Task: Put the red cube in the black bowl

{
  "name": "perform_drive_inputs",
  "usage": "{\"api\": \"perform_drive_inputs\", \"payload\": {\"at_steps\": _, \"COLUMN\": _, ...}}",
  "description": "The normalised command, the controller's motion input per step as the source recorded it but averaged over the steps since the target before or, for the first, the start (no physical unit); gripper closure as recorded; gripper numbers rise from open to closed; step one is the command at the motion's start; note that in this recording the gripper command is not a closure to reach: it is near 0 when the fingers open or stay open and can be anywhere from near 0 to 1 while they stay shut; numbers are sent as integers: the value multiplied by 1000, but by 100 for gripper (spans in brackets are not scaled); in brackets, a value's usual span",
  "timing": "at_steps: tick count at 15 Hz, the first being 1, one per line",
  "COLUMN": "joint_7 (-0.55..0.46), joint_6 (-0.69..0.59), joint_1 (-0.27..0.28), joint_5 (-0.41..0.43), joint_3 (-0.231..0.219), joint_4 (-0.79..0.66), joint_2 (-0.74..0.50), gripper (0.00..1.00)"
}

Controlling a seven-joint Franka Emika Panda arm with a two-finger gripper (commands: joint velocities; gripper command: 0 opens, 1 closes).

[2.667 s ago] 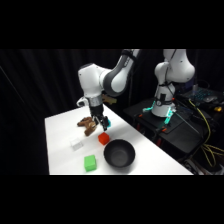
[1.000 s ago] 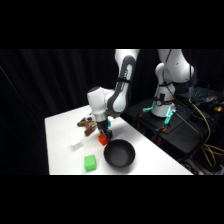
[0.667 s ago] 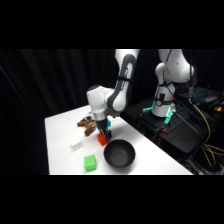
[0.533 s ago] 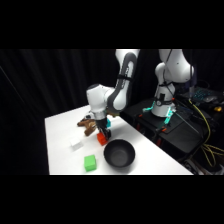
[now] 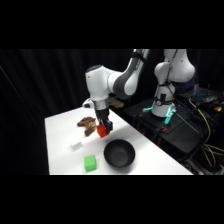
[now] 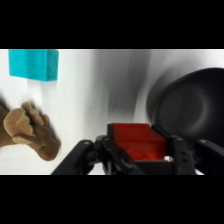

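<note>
Red cube (image 5: pixel 102 131) clamped between the gripper (image 5: pixel 103 129) fingers, lifted off the white table (image 5: pixel 60 130).

Taking the black bowl (image 5: pixel 119 153) as landmark: a green cube (image 5: pixel 90 163) sits on the table just left of it, a brown lumpy object (image 5: pixel 87 125) lies up and left of it, and the held cube hangs above the table near its upper-left rim. In the wrist view, a cyan cube (image 6: pixel 34 64) lies well apart from the bowl.

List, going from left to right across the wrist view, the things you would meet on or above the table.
Brown lumpy object → cyan cube → red cube, held in the gripper → black bowl.
</note>
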Motion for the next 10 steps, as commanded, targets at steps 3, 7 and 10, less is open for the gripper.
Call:
{"api": "perform_drive_inputs", "payload": {"at_steps": 3, "joint_7": 330, "joint_6": -186, "joint_1": 238, "joint_5": -116, "joint_3": 16, "joint_4": -204, "joint_2": -323, "gripper": 100}}
{"api": "perform_drive_inputs", "payload": {"at_steps": 7, "joint_7": 227, "joint_6": -35, "joint_1": 205, "joint_5": -84, "joint_3": 92, "joint_4": -178, "joint_2": -147, "gripper": 100}}
{"api": "perform_drive_inputs", "payload": {"at_steps": 10, "joint_7": 93, "joint_6": 18, "joint_1": 128, "joint_5": -53, "joint_3": 82, "joint_4": -34, "joint_2": 41, "gripper": 100}}
